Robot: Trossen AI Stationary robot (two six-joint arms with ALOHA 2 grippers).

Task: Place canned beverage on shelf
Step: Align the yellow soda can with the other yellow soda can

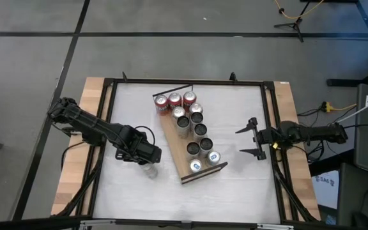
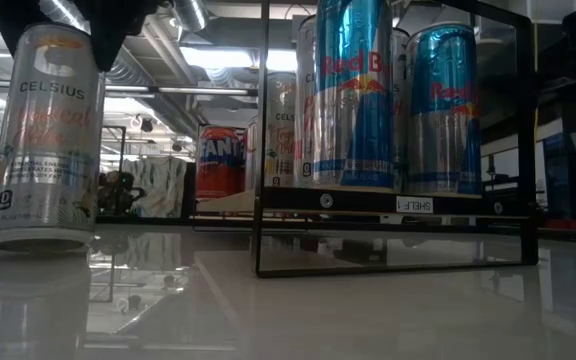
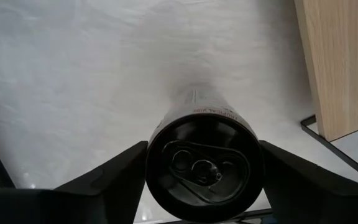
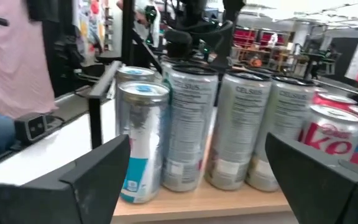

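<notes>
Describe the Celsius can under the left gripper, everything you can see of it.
The Celsius can is a tall, slim metal can, pale with orange lettering and a dark top with the tab unopened. It stands upright on the white table, off the shelf. The left gripper straddles its top, fingers against it.

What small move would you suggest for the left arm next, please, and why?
Probably lift the Celsius can with the left gripper. The can stands upright on the white table beside the shelf, its black top sits between the jaws, and the fingers seem to touch it on both sides.
</notes>
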